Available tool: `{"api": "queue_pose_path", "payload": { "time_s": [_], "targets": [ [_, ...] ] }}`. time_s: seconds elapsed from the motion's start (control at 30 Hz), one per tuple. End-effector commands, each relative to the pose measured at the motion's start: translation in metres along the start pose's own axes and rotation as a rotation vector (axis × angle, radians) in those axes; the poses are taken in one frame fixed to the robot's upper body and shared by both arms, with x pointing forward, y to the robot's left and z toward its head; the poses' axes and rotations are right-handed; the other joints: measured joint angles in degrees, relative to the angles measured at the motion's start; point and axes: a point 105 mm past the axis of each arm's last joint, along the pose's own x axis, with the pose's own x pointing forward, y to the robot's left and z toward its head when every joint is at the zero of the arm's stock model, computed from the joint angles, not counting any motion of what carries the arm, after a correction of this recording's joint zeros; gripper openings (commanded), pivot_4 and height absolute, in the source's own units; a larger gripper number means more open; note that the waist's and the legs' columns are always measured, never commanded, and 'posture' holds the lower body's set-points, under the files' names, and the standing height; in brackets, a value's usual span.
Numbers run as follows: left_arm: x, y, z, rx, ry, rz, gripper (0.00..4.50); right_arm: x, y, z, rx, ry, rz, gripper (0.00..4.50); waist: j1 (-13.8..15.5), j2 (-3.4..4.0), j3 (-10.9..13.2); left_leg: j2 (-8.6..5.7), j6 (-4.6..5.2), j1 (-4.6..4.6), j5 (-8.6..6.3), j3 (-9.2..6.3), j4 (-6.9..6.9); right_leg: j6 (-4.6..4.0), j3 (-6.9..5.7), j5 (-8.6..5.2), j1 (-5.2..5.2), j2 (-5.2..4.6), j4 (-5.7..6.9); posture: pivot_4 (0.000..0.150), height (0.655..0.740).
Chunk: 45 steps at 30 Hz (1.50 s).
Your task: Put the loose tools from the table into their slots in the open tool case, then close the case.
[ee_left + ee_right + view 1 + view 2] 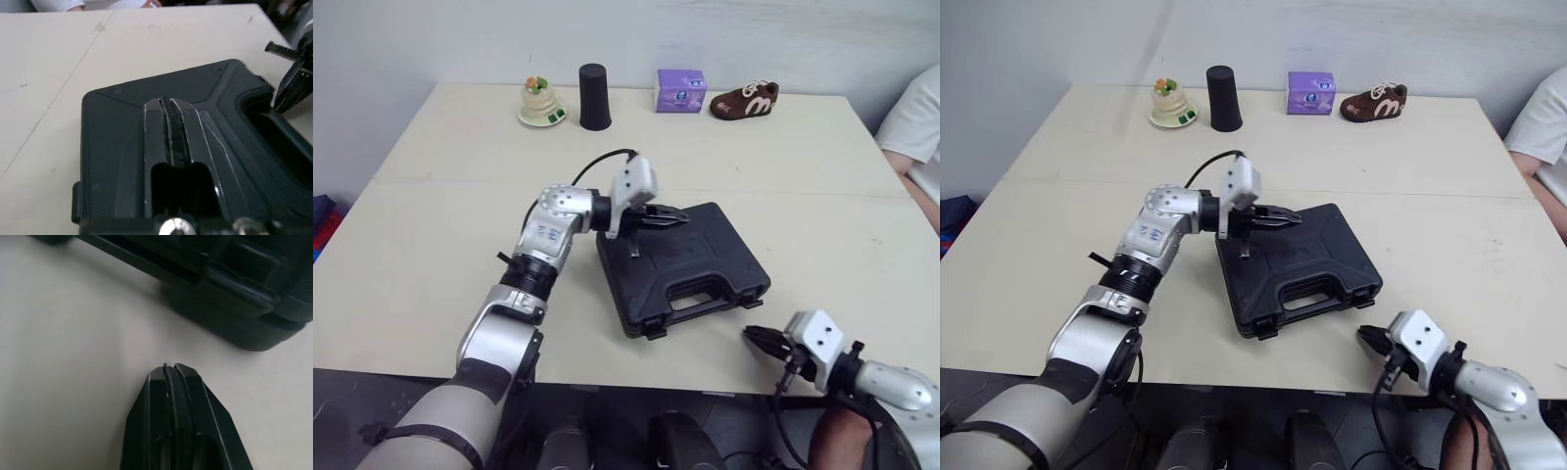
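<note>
Beige table (pixel 431 245) against a plain white wall, with a seam running across the middle. Along the far edge, going left to right: a little plate with some dessert-looking thing (pixel 541 103), a black cup (pixel 594 97), a purple box (pixel 680 90) and a brown shoe (pixel 744 100).

The left gripper (pixel 677 217) is reaching in over the black tool case (pixel 705 264), at the far-left part of the lid. Its two fingers are pinched together with nothing between them. Honestly can't tell if the tips touch the lid or just hover over it.

The tool case sits mid-table at a bit of an angle. The lid is down flat, with the handle cutout and latches facing the near edge, so whatever's inside is hidden.

The right gripper (pixel 752 336) is low at the near edge of the table, just off the case's near-right corner and apart from it. Its fingers are also pressed together and empty.

At the far right, a person's white sleeve (pixel 915 127) pokes into view.
</note>
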Motion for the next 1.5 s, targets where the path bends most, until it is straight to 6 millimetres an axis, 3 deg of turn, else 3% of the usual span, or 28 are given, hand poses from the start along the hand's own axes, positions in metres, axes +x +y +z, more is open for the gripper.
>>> {"api": "queue_pose_path", "payload": {
  "time_s": [0.03, 0.33, 0.53, 0.73, 0.93, 1.03, 1.2, 1.5],
  "targets": [
    [0.017, -0.007, 0.016, 0.048, -0.045, -0.055, 0.04, 0.009, -0.011, 0.004, -0.043, -0.034, -0.050, 0.00, -0.1, -0.01, 0.0, 0.02, 0.00, -0.02, 0.00, 0.00, 0.01, 0.00, -0.01, 0.00, 0.00, 0.01, 0.00, 0.150, 0.7341],
    [0.050, -0.019, 0.021, 0.058, -0.018, -0.118, 0.04, 0.024, -0.028, 0.008, -0.096, -0.076, -0.112, 0.00, -0.8, -0.01, 0.0, 0.00, 0.00, -0.01, 0.00, 0.01, 0.04, 0.00, 0.02, 0.00, 0.02, 0.00, 0.03, 0.150, 0.7341],
    [0.068, -0.027, 0.009, 0.040, 0.049, -0.145, 0.04, 0.023, -0.038, 0.010, -0.122, -0.084, -0.165, 0.00, -0.7, -0.01, 0.0, 0.00, 0.00, -0.02, 0.00, 0.01, 0.03, 0.00, 0.03, 0.00, -0.01, -0.01, 0.02, 0.150, 0.7341],
    [0.082, -0.024, 0.000, 0.036, 0.101, -0.095, 0.04, 0.002, -0.015, 0.021, -0.064, -0.094, -0.097, 0.00, -0.4, 0.00, 0.0, 0.01, 0.00, -0.05, 0.00, -0.04, -0.01, 0.00, 0.03, 0.00, -0.02, -0.01, -0.02, 0.150, 0.7341],
    [0.099, -0.040, 0.007, 0.006, 0.051, -0.163, 0.04, -0.008, -0.011, 0.026, -0.054, -0.081, -0.119, 0.00, -0.6, 0.00, 0.0, -0.04, 0.04, -0.04, -0.02, -0.03, 0.00, 0.03, 0.03, 0.01, 0.04, -0.05, -0.07, 0.150, 0.7341],
    [0.101, -0.051, -0.008, 0.000, 0.118, -0.216, 0.04, -0.010, -0.014, 0.026, -0.057, -0.076, -0.139, 0.00, -0.6, 0.00, 0.0, -0.04, 0.04, -0.04, -0.02, -0.03, -0.02, 0.03, 0.03, 0.01, 0.01, -0.03, -0.07, 0.150, 0.7341],
    [0.096, -0.049, -0.036, -0.026, 0.235, -0.156, 0.04, -0.009, -0.017, 0.031, -0.063, -0.089, -0.149, 0.00, -0.7, -0.01, 0.0, -0.03, 0.04, -0.01, -0.02, -0.02, -0.02, 0.03, 0.05, 0.01, 0.04, -0.02, -0.07, 0.150, 0.7341],
    [0.085, -0.041, -0.057, -0.059, 0.317, -0.082, 0.04, -0.003, -0.017, 0.035, -0.076, -0.108, -0.133, 0.00, -0.8, -0.03, -0.1, -0.02, 0.05, 0.06, -0.03, -0.04, 0.00, 0.03, 0.05, 0.02, 0.12, -0.03, -0.05, 0.150, 0.7341]
  ]
}}
